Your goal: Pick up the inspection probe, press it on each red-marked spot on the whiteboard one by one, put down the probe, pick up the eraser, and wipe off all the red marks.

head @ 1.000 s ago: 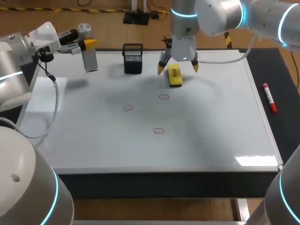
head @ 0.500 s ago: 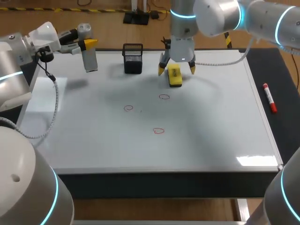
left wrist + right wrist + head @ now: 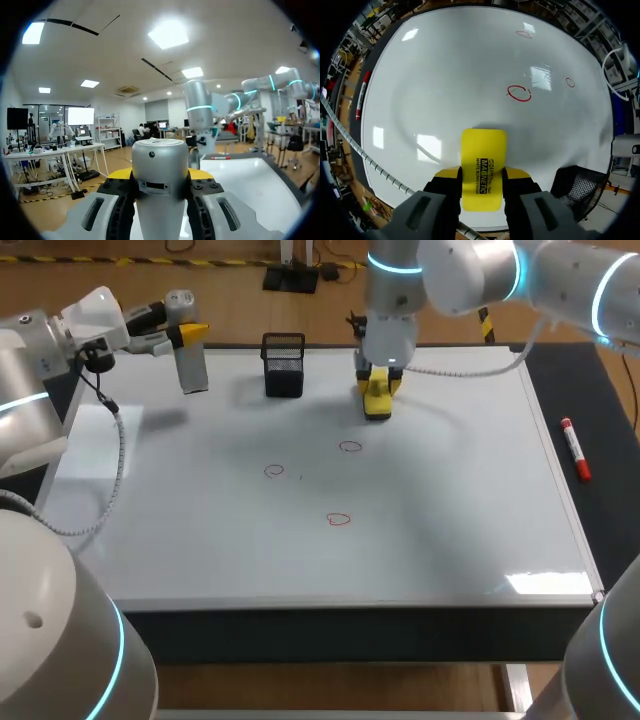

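Eraser pickup is the step I'm on: right claw pinched on it at the whiteboard's far edge, left claw gripping the probe off left, so next I reckon lift and drag it across the nearest red mark.

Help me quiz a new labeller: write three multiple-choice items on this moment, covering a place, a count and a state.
1. Where is the red marker relative to the whiteboard? A at its middle; B on its near edge; C beside it, on the dark mat.
2. How many red marks are on it? A one; B three; C six.
3. The right jaws are: A shut on the yellow eraser; B open above it; C shut on the marker.
C, it lies past the board's edge; B, three circles show; A, the jaws touch the eraser from both sides.
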`<state>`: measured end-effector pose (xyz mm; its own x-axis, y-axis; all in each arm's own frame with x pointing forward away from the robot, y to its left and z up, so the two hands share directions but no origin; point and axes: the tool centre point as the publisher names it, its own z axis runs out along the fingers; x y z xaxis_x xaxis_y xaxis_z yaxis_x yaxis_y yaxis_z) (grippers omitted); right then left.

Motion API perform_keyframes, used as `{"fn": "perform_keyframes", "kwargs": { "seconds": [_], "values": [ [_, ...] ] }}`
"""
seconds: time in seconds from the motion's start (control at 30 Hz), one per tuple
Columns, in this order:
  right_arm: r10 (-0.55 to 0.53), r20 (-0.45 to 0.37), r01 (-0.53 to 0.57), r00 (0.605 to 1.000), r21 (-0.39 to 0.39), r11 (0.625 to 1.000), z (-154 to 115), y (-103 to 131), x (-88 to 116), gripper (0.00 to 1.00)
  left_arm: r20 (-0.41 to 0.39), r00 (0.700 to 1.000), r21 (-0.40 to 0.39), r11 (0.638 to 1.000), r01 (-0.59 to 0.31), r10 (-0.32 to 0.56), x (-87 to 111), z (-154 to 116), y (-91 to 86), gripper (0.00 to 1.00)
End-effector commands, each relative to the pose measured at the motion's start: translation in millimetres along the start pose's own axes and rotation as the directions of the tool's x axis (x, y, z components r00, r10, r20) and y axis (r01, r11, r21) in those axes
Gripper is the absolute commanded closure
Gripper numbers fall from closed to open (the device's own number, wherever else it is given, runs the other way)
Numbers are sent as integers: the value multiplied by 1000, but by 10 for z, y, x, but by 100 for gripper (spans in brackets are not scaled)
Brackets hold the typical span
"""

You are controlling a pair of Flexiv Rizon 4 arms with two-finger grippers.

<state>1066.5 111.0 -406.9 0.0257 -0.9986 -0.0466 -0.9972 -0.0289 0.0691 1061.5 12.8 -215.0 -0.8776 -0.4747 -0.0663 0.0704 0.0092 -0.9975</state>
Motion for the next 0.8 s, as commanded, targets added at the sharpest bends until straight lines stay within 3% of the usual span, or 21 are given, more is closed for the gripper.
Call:
{"fn": "perform_keyframes", "kwargs": {
  "seconds": [0.03,0.37,0.8],
  "values": [
    [18,0,-18,1000,55,998,-285,155,137,100,1,1000,0,1000,-1,1,5,-2,-11,100],
    [163,-20,-161,986,97,982,-604,225,535,100,1,1000,0,1000,-1,1,5,-2,-11,100],
    [397,6,-397,918,55,916,-564,407,1159,100,1,1000,0,1000,-1,1,5,-2,-11,100]
  ]
}}
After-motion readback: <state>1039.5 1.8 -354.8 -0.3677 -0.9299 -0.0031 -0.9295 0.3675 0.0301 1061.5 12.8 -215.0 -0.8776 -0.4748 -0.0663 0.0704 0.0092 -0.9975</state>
